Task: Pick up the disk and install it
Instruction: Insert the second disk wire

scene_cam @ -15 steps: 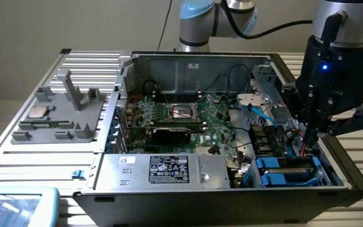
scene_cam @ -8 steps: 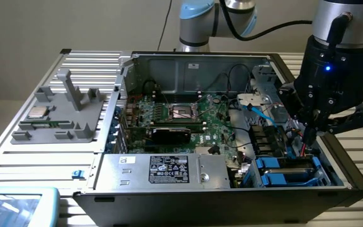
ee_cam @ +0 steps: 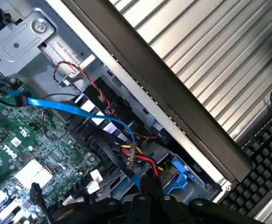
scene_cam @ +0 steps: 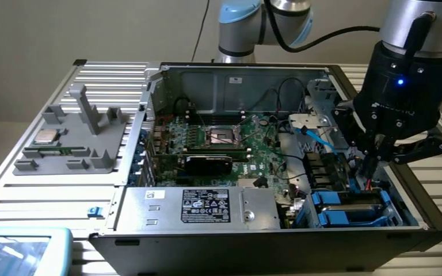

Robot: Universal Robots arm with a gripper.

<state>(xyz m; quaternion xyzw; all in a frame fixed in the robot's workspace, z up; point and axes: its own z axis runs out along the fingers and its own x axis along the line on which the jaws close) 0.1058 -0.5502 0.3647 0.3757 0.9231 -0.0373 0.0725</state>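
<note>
One open case [scene_cam: 282,236] was seen, its walls of dark flat metal, and one gripper [scene_cam: 373,164] was lowered into its drive corner. The fingers were pressed together, black and narrow, with their tips [ee_cam: 150,186] down among the cables; nothing could be seen held between them. Just below the gripper, in the case's corner bay, lay the disk [scene_cam: 351,208], of which mostly the bright blue plastic frame was shown, with two blue ridges counted side by side. One flat blue ribbon cable [ee_cam: 75,108] was strung beside the gripper, and one bundle of red, yellow and black wires [ee_cam: 142,161] ended in a plug touching the fingertips. One green board [scene_cam: 221,144] was spread farther off in the case, and one grey box [scene_cam: 198,208] with a black label was set beside the bay.
</note>
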